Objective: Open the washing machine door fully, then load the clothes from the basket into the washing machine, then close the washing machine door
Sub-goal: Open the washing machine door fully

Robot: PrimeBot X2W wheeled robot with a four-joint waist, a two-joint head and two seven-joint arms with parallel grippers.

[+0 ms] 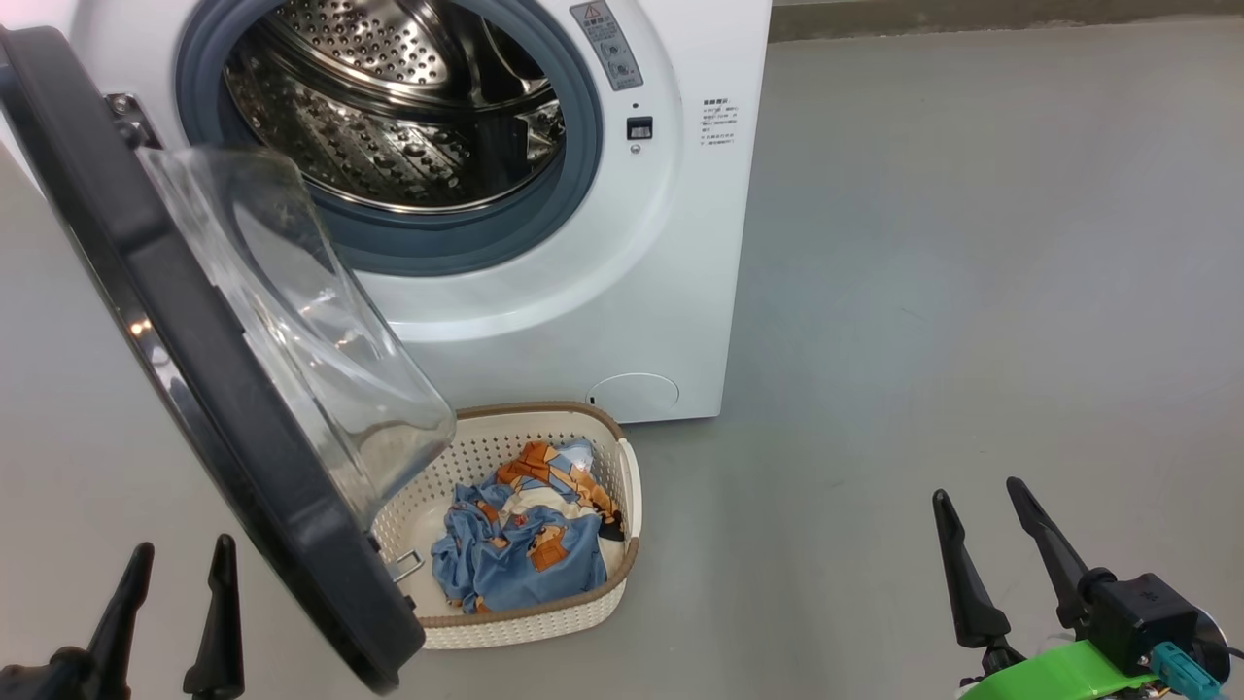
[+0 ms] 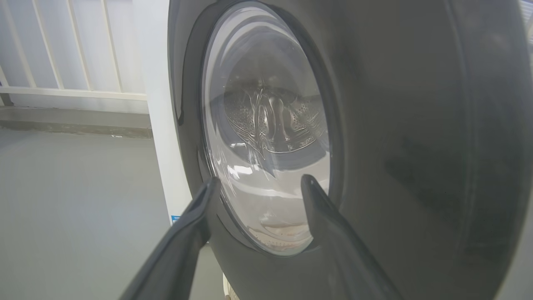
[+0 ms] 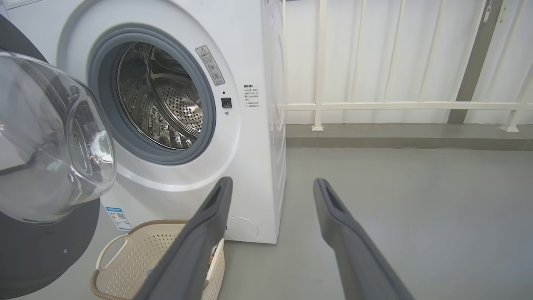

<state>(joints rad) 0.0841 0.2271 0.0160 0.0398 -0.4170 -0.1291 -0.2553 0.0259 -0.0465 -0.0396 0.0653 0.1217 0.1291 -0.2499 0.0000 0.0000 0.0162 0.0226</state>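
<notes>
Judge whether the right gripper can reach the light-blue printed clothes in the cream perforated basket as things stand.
Probably yes: bare grey floor lies between the open right gripper and the basket; the black door overhangs its left side.

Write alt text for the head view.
A white front-loading washing machine stands with its round black glass-centred door open. Before it, a cream perforated plastic basket holds light-blue printed clothes. Left pincer and right pincer hover open.

Laundry area w/ washer (image 1: 622,321), grey floor (image 1: 972,292), wht railing (image 3: 374,106)
</notes>
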